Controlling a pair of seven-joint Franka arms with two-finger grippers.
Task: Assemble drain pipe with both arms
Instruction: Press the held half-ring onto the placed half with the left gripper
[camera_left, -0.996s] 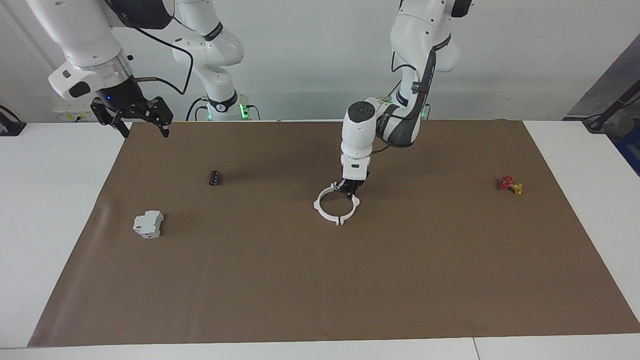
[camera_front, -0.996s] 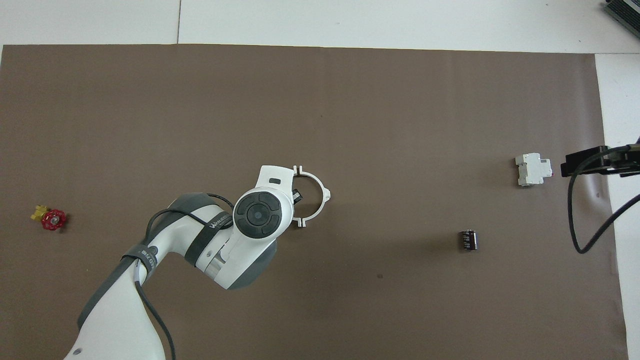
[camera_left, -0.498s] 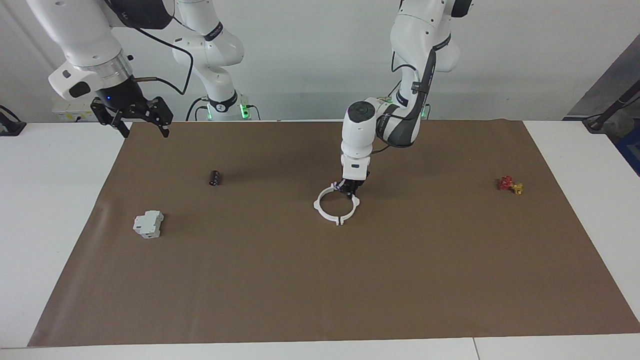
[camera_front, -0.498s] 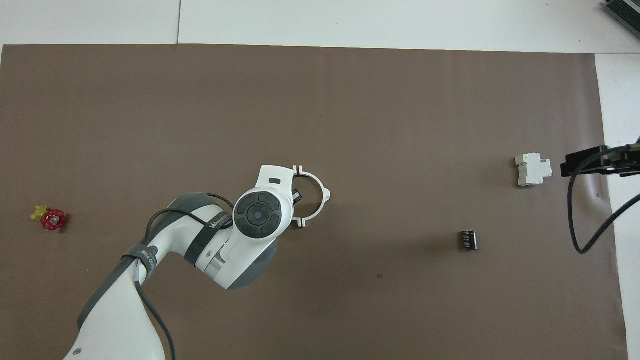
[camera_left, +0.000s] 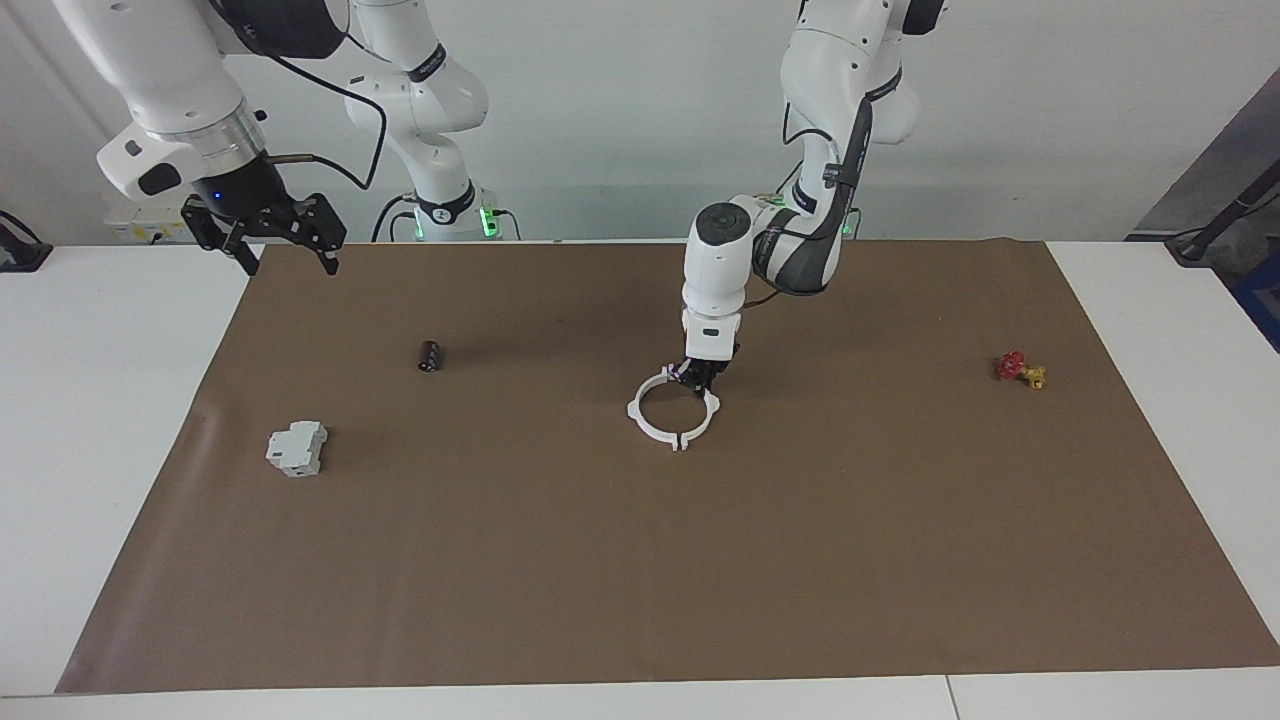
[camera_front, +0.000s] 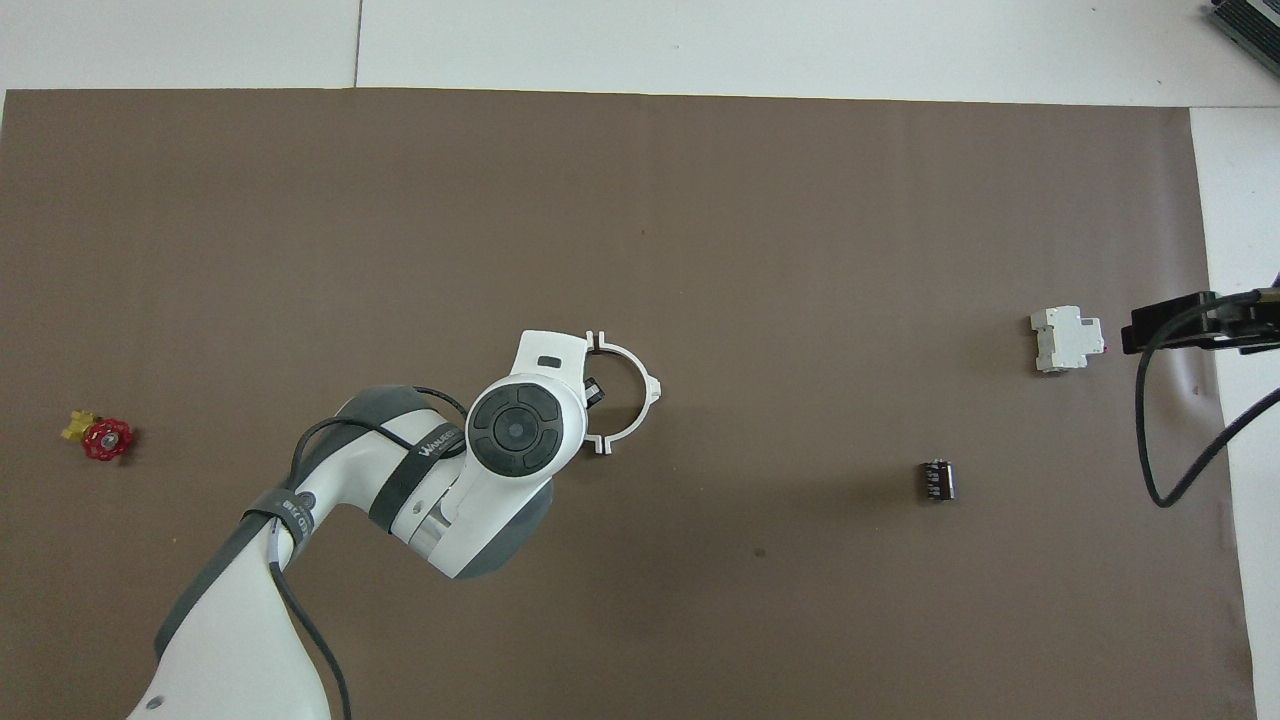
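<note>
Over mat centre, left end effector (camera_left: 700, 378) points down, holding white ring.

The light is bright and even, and it comes from above. Shadows are soft and small: a faint dark patch lies on the brown mat (camera_left: 640, 560) just beside the white ring (camera_left: 673, 410). Both views are sharp, with no glare. The mat's edges look straight, not bent.
</note>
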